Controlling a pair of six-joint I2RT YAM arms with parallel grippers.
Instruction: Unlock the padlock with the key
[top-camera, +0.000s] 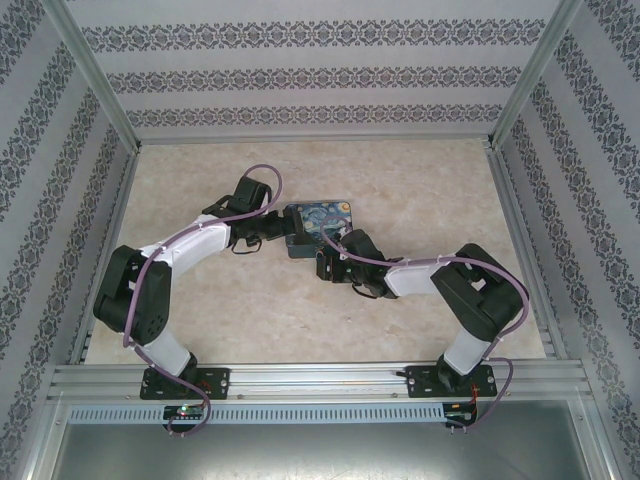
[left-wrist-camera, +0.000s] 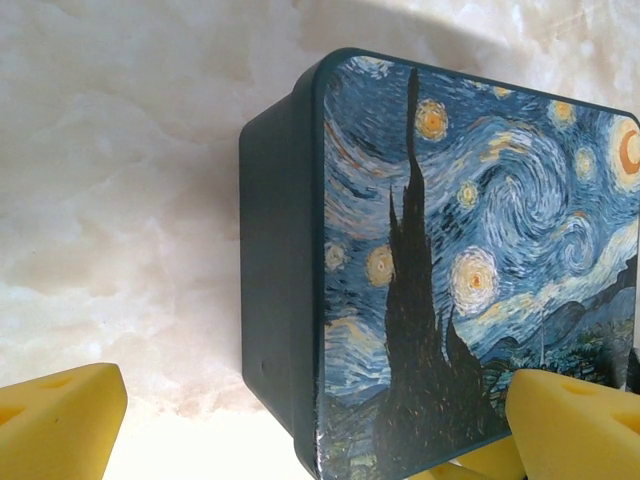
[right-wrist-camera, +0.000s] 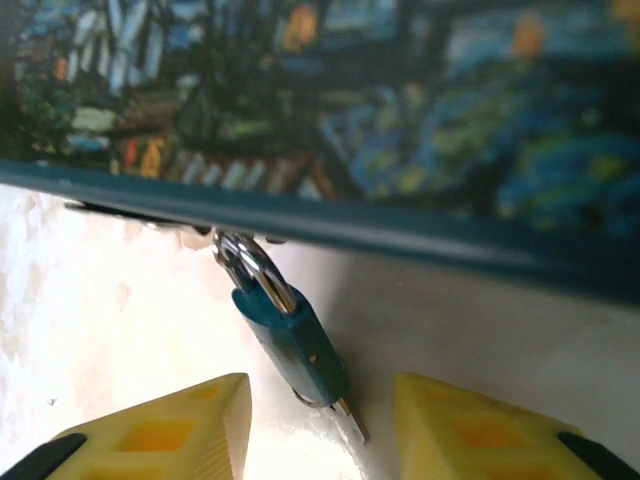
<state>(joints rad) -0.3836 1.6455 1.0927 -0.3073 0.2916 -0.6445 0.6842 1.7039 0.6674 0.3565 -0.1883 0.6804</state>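
Note:
The small blue padlock (right-wrist-camera: 296, 342) hangs by its silvery shackle (right-wrist-camera: 250, 268) from the hasp on the painted box's front edge. The key (right-wrist-camera: 349, 420) sticks out of the padlock's lower end. My right gripper (right-wrist-camera: 322, 400) is closing, partly open, one yellow finger (right-wrist-camera: 185, 432) on each side of the padlock's lower end and the key. Neither finger touches them. My left gripper (left-wrist-camera: 315, 385) is open wide at the box's (left-wrist-camera: 470, 250) near left corner, with its left finger (left-wrist-camera: 60, 418) well clear of the dark side wall. In the top view the left gripper (top-camera: 278, 232) and right gripper (top-camera: 328, 260) flank the box (top-camera: 322, 225).
The box rests on a pale marbled tabletop (top-camera: 420, 190) inside a metal-framed enclosure with patterned walls. Bare table lies behind the box and to either side. An aluminium rail (top-camera: 320, 380) runs along the near edge at the arm bases.

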